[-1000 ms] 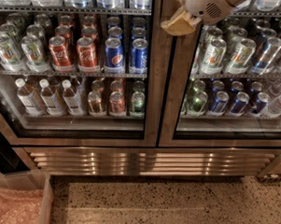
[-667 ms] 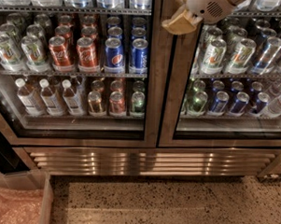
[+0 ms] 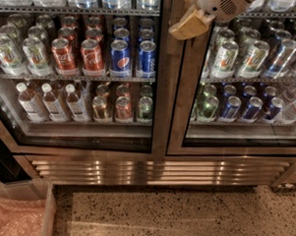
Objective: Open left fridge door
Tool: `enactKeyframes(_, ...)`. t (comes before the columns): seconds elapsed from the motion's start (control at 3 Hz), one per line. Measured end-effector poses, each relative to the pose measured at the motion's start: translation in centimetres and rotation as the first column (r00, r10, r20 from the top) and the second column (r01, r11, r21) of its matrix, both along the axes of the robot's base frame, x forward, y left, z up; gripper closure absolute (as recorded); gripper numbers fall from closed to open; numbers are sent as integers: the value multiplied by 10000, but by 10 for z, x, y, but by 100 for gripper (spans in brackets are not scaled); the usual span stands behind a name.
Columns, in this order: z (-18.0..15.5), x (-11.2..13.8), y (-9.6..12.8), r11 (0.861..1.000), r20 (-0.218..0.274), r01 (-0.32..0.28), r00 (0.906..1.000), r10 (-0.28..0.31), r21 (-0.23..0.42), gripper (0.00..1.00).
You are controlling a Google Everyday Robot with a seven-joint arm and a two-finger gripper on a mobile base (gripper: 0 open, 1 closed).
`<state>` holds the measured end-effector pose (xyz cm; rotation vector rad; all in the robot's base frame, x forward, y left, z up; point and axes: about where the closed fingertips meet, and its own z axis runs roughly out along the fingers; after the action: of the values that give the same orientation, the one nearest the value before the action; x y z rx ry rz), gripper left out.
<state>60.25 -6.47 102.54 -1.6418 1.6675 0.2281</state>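
The left fridge door is a tall glass pane in a brushed steel frame. Behind its glass are red cola cans, blue Pepsi cans and small water bottles. It looks closed against the centre steel post. My gripper, tan-tipped on a white wrist, hangs at the top of the view in front of the centre post and the right door's left frame, up and to the right of the left door's glass.
The right glass door shows green-and-silver cans and dark blue cans. A steel louvred grille runs below both doors. Speckled floor lies in front. A clear plastic bin stands at the bottom left.
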Motion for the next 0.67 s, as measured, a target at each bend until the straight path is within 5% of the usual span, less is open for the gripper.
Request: enactKeyframes(0.67, -1, -2, 4, 9998, -112, -201, 9997, 201, -48, 58)
